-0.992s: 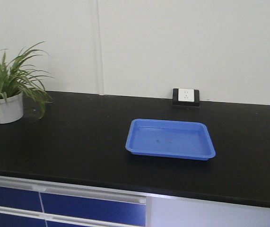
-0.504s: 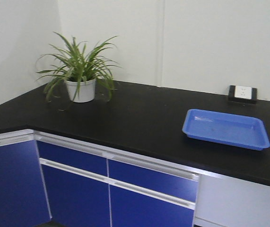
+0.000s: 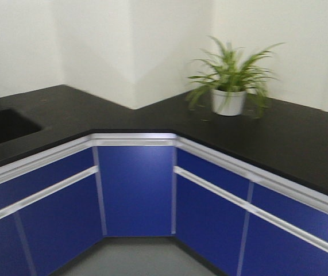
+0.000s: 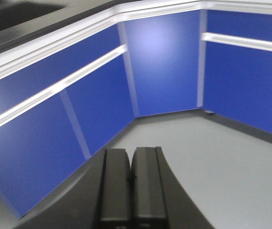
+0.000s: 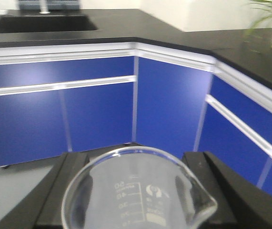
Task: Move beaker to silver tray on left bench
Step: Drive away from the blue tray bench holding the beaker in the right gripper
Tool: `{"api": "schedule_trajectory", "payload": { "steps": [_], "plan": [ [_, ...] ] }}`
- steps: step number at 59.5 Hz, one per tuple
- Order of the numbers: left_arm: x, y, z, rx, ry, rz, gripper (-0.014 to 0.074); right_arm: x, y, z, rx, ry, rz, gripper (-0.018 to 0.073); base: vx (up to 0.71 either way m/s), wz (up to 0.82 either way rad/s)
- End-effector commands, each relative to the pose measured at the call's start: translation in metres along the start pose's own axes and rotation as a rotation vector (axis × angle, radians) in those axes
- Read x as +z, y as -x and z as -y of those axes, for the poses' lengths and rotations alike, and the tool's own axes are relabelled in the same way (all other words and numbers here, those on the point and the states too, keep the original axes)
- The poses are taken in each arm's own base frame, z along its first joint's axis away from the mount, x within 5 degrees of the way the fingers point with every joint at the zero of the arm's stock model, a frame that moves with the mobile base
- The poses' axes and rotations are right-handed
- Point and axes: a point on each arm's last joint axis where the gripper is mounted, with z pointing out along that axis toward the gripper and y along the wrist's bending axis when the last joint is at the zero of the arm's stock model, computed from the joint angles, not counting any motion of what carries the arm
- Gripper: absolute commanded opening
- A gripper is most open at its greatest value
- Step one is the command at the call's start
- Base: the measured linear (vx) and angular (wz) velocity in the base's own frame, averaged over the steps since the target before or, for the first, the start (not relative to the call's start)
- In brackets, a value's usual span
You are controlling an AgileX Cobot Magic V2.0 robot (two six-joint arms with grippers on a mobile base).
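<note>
In the right wrist view my right gripper (image 5: 136, 183) is shut on the small clear empty beaker (image 5: 138, 195), its round rim and spout between the two black fingers (image 5: 64, 186). In the left wrist view my left gripper (image 4: 130, 174) is shut and empty, pointing at the grey floor. The left bench (image 3: 31, 123) with its black top, white edge and blue doors runs off at the left of the front view and also shows in the right wrist view (image 5: 112, 26). The silver tray is out of view. Neither gripper shows in the front view.
A potted green plant (image 3: 228, 86) stands on the right counter (image 3: 290, 144). A black sink (image 3: 0, 126) is sunk in the left bench; it also shows in the right wrist view (image 5: 43, 23). Blue cabinet doors (image 3: 135, 190) meet in a corner over grey floor (image 3: 135, 259).
The front view has swung left: the blue tray and wall socket have left the frame, the plant has shifted right, and the corner cabinets and left bench with sink have come in.
</note>
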Motion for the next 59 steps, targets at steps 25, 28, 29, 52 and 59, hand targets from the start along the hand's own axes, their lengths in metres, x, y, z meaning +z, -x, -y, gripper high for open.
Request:
{"api": "schedule_trajectory", "payload": {
  "steps": [25,28,29,52,59],
  "plan": [
    [0.0016,0.0008,0.0008,-0.002,-0.008,0.063,0.0001,-0.0003,0.0167,-0.0023,-0.002,0.027,0.099,-0.0011,-0.15,0.64],
    [0.0016,0.0008,0.0008,-0.002,-0.008,0.063,0.0001,-0.0003,0.0168,-0.0023,-0.002,0.027,0.1,-0.0011,-0.08,0.57],
    [0.0016,0.0008,0.0008,-0.002,-0.008,0.063,0.0001,-0.0003,0.0168,-0.0023,-0.002,0.027,0.1,-0.0011,-0.07,0.57],
    [0.0016,0.0008,0.0008,-0.002,-0.008,0.063,0.0001,-0.0003,0.0168,-0.0023,-0.002,0.027,0.1,-0.0011,-0.01,0.54],
    [0.0016,0.0008,0.0008,-0.002,-0.008,0.063,0.0001,-0.0003,0.0168,-0.0023,-0.002,0.027,0.1,-0.0011,0.05,0.5]
  ]
}}
